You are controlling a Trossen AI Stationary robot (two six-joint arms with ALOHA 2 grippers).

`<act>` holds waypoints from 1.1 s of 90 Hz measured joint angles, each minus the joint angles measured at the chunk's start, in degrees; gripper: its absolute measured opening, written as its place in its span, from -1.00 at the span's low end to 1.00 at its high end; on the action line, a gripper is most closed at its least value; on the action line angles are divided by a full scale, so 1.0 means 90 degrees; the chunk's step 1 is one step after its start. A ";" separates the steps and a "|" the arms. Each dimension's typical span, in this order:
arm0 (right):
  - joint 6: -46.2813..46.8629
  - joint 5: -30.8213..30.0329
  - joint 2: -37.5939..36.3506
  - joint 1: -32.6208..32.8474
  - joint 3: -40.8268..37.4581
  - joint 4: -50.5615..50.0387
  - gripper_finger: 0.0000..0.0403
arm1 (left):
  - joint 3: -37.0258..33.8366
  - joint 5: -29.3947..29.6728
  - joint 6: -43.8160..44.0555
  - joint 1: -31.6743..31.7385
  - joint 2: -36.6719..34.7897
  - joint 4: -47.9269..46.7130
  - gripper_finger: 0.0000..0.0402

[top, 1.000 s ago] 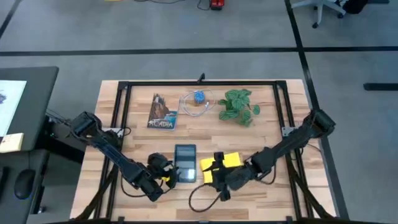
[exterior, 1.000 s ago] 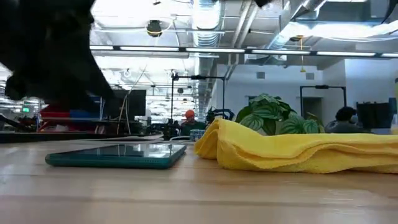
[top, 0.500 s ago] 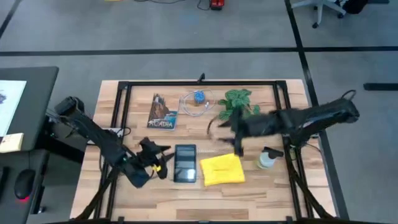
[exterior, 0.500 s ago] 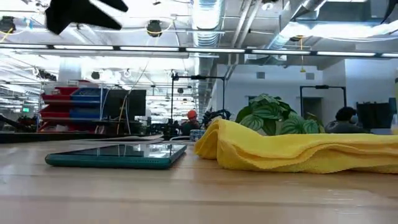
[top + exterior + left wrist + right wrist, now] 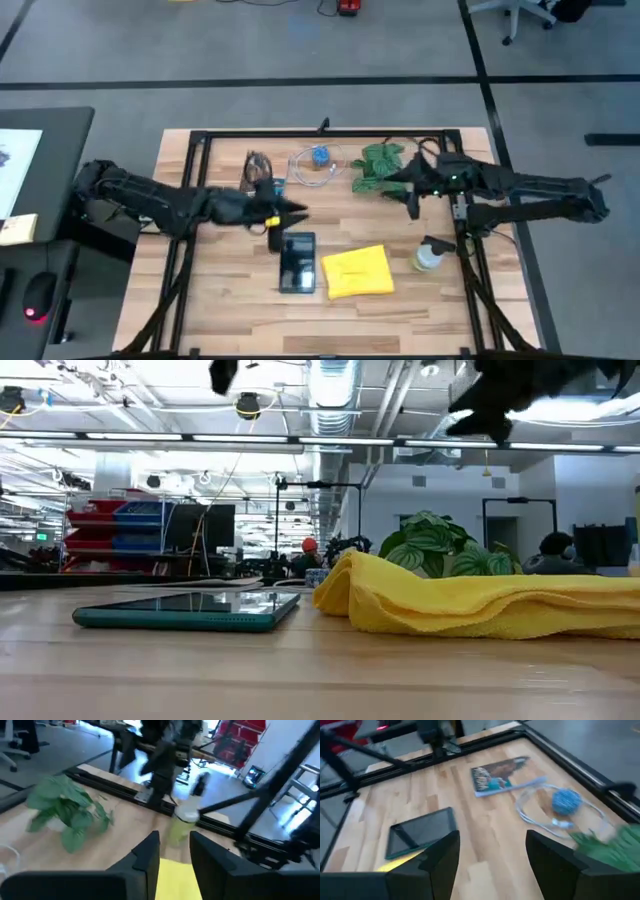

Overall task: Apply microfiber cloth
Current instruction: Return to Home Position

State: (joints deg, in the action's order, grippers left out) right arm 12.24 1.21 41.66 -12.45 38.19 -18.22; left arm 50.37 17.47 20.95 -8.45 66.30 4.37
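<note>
The yellow microfiber cloth (image 5: 358, 271) lies folded flat on the wooden table, near the front edge; in the low view the cloth (image 5: 480, 600) bulges at its left fold. Left of it lies the dark tablet (image 5: 297, 262) with its teal back down, also in the low view (image 5: 190, 610). My left gripper (image 5: 292, 212) hovers open above the table just beyond the tablet's far end, and the cloth (image 5: 175, 877) shows between its fingers, far below. My right gripper (image 5: 402, 187) hangs open in the air by the plant, far from the cloth.
A green plant (image 5: 380, 165), a coiled cable with a blue ball (image 5: 318, 158) and a book (image 5: 258, 178) lie along the far side. A spray bottle (image 5: 428, 255) stands right of the cloth. A black frame (image 5: 320, 133) rims the table.
My right gripper has left the cloth, risen, and swung toward the table's far right, to the plant. My left gripper has gone up from beside the tablet's near left toward the far edge, past the tablet's far end. The cloth lies uncovered, still beside the tablet.
</note>
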 joint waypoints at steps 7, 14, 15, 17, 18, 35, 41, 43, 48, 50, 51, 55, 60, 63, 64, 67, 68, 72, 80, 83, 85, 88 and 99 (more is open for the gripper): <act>0.0050 0.0229 -0.0483 -0.0329 -0.0307 0.0133 0.05 | -0.0005 -0.0078 -0.0102 0.0376 -0.0171 -0.0294 -0.59; 0.0147 0.0331 -0.0914 -0.0593 -0.0617 0.0147 0.05 | -0.0007 -0.0087 -0.0223 0.0605 -0.0429 -0.0599 -0.59; 0.0152 0.0353 -0.0971 -0.0624 -0.0666 0.0150 0.05 | -0.0007 -0.0086 -0.0248 0.0625 -0.0470 -0.0649 -0.59; 0.0163 0.0400 -0.1082 -0.0687 -0.0764 0.0156 0.05 | -0.0007 -0.0086 -0.0298 0.0652 -0.0555 -0.0750 -0.59; 0.0166 0.0417 -0.1137 -0.0714 -0.0813 0.0159 0.05 | -0.0007 -0.0086 -0.0323 0.0663 -0.0600 -0.0803 -0.59; 0.0604 0.0559 -0.1782 -0.0938 -0.1913 0.1137 0.05 | -0.0092 -0.0086 -0.0596 0.0599 -0.1603 -0.1596 -0.59; 0.0770 0.0561 -0.1819 -0.0957 -0.2345 0.1744 0.05 | -0.0492 -0.0069 -0.0598 0.0519 -0.2130 -0.1464 -0.59; 0.0808 0.0563 -0.1816 -0.0957 -0.2475 0.1910 0.05 | -0.0685 -0.0034 -0.0592 0.0492 -0.2325 -0.1381 -0.59; 0.0858 0.0575 -0.1797 -0.0950 -0.2795 0.2302 0.05 | -0.1264 0.0095 -0.0531 0.0409 -0.2849 -0.0941 -0.59; 0.0878 0.0587 -0.1786 -0.0952 -0.2901 0.2428 0.05 | -0.1542 0.0144 -0.0489 0.0370 -0.3075 -0.0722 -0.59; 0.0880 0.0590 -0.1785 -0.0952 -0.2953 0.2489 0.05 | -0.1686 0.0164 -0.0471 0.0350 -0.3192 -0.0635 -0.59; 0.0929 0.0661 -0.1787 -0.0950 -0.3156 0.2785 0.05 | -0.2276 0.0205 -0.0422 0.0279 -0.3635 -0.0176 -0.59; 0.0973 0.0724 -0.1791 -0.0955 -0.3349 0.3091 0.05 | -0.3027 0.0207 -0.0405 0.0186 -0.4110 0.0425 -0.59; 0.0974 0.0731 -0.1791 -0.0951 -0.3434 0.3180 0.05 | -0.3447 0.0202 -0.0388 0.0141 -0.4355 0.0758 -0.59; 0.0975 0.0732 -0.1789 -0.0950 -0.3457 0.3210 0.05 | -0.3572 0.0200 -0.0385 0.0132 -0.4437 0.0847 -0.59; 0.0975 0.0739 -0.1788 -0.0950 -0.3542 0.3308 0.05 | -0.3961 0.0182 -0.0382 0.0105 -0.4654 0.1108 -0.59; 0.0975 0.0745 -0.1788 -0.0950 -0.3571 0.3348 0.05 | -0.4086 0.0172 -0.0379 0.0100 -0.4729 0.1202 -0.59; 0.0971 0.0782 -0.1791 -0.0950 -0.3676 0.3486 0.05 | -0.4523 0.0112 -0.0344 0.0100 -0.4958 0.1564 -0.59; 0.0892 0.0879 -0.1789 -0.0950 -0.3806 0.3522 0.05 | -0.5265 0.0090 -0.0279 0.0123 -0.5317 0.2306 -0.59; 0.0880 0.0901 -0.1789 -0.0947 -0.3872 0.3596 0.05 | -0.5461 0.0089 -0.0237 0.0148 -0.5400 0.2441 -0.59; 0.0878 0.0908 -0.1791 -0.0940 -0.3933 0.3666 0.05 | -0.5525 0.0076 -0.0191 0.0164 -0.5445 0.2450 -0.59; 0.0878 0.0914 -0.1786 -0.0920 -0.4035 0.3847 0.05 | -0.5490 0.0056 -0.0162 0.0189 -0.5511 0.2317 -0.59; 0.0710 0.1006 -0.1791 -0.0829 -0.4189 0.4176 0.05 | -0.5487 -0.0441 -0.0392 0.0214 -0.5534 0.1918 -0.60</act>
State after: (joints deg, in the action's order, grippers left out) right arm 18.63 10.26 25.54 -19.91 0.49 19.37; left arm 0.99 13.50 17.42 -6.52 16.49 21.64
